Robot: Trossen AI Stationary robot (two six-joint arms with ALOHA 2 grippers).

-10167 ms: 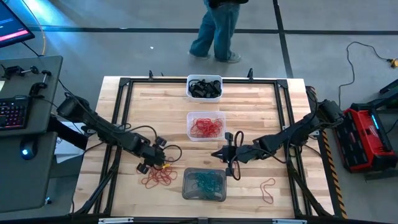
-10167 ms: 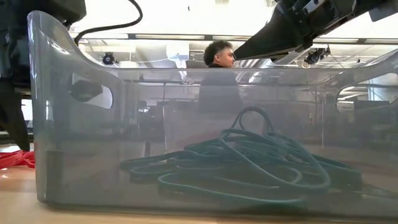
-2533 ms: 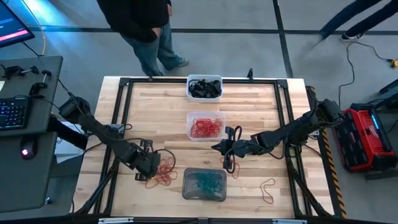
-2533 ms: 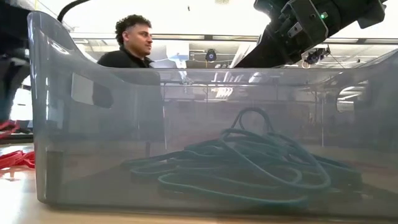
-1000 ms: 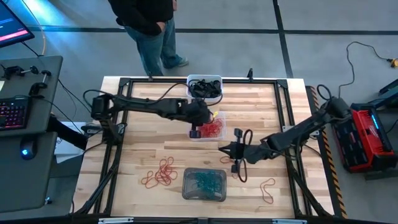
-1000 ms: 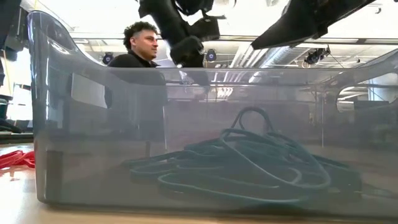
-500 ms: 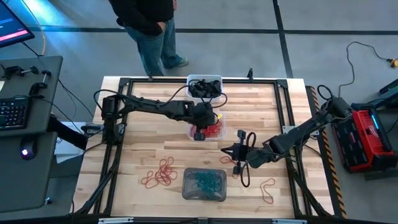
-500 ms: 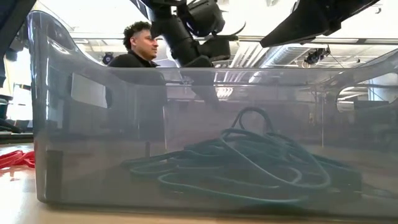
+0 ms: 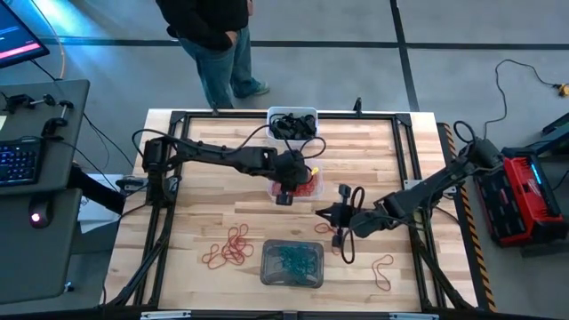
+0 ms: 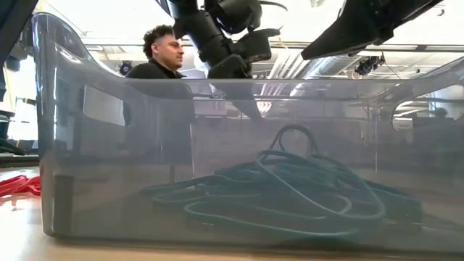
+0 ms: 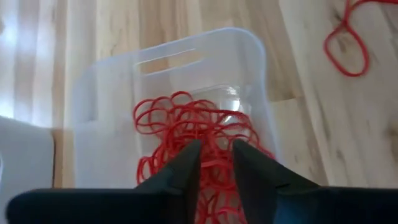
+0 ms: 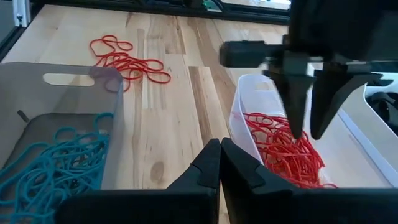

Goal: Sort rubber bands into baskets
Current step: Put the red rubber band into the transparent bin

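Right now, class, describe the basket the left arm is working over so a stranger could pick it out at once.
On the wooden table, three baskets stand in a line down the middle. Take the middle one, the clear basket, under the left hand. It alone holds red rubber bands; the white basket has black ones, the grey basket teal.
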